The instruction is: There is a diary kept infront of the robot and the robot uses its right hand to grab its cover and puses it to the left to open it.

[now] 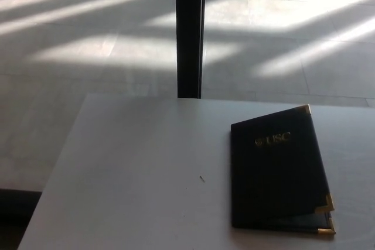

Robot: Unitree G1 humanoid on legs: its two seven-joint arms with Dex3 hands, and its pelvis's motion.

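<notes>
Dark diary (278, 171) lies closed on the pale desk (135, 174), down at four o'clock, gold lettering up; neither hand shows, so their state can't be told.

Dark diary (276, 171), gold corners, gold lettering, closed, flat on table

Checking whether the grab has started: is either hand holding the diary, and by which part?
Nothing is held. The diary lies shut on the table; no hand shows.
</notes>
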